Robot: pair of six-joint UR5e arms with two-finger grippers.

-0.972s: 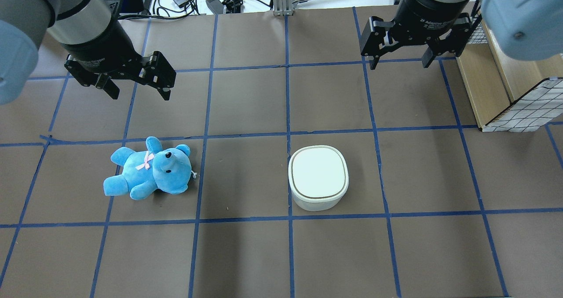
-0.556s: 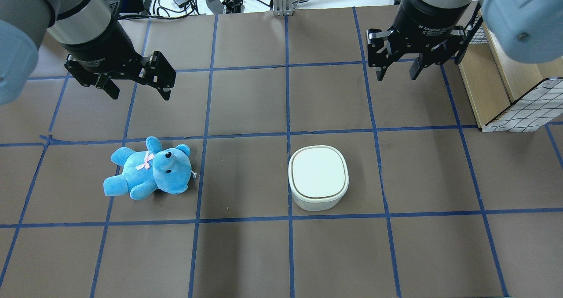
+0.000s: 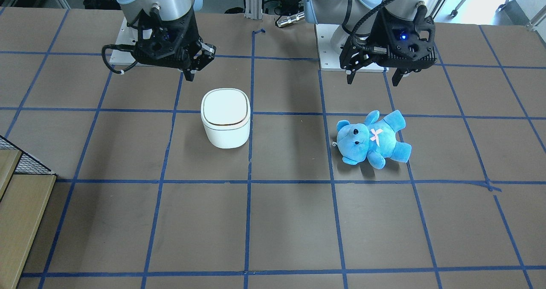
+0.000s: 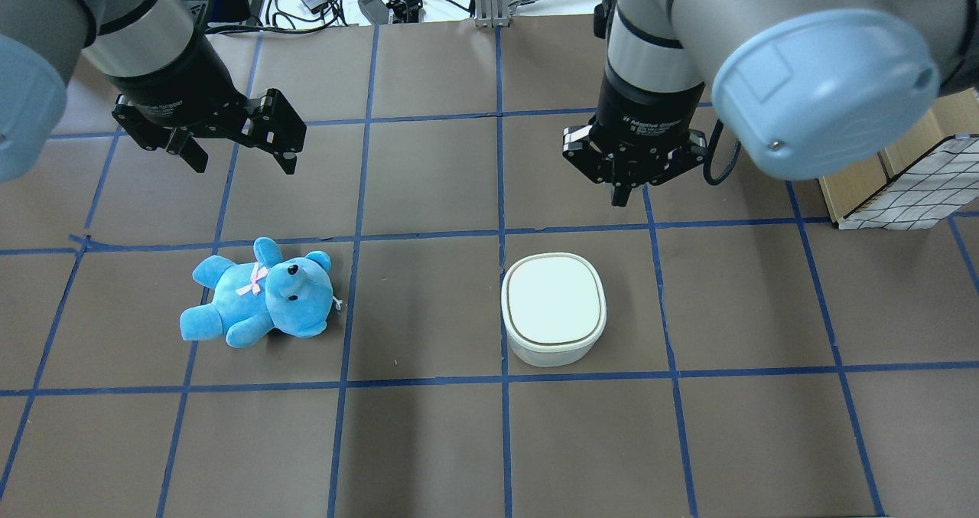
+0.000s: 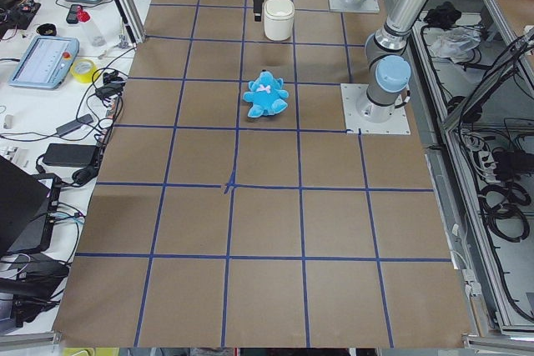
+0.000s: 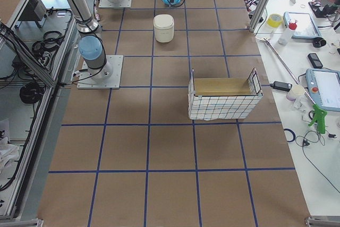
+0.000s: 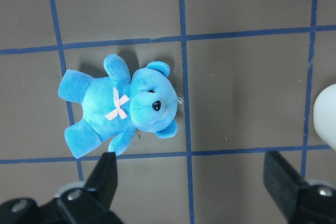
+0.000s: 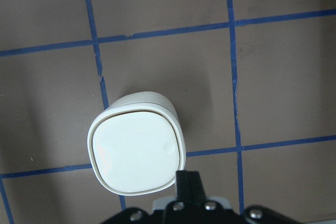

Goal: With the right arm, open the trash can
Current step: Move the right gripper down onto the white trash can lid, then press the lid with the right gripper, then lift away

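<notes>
While the right gripper (image 4: 619, 193), fingers pressed together, hung near but clear of the closed trash can (image 4: 554, 307) mid-table (image 4: 428, 441), an off-centre press could have slid or tipped the light can. On the left gripper (image 4: 243, 158), the fingers stood apart.

The right arm (image 4: 826, 89) is reached in from the right of the overhead view, and its wrist is turned so that the right end effector (image 4: 618, 195) is pointed straight down. Its two fingers (image 8: 188, 182) are pressed together, with no gap seen between them. A loose black cable loop (image 4: 723, 158) is hung beside its wrist. The left arm (image 4: 130, 21) is held at the other side, well apart from the right one. The left end effector (image 4: 245, 167) is likewise pointed downward, and its fingers are spread wide. A blue light (image 3: 402, 36) is seen lit on its body.
</notes>
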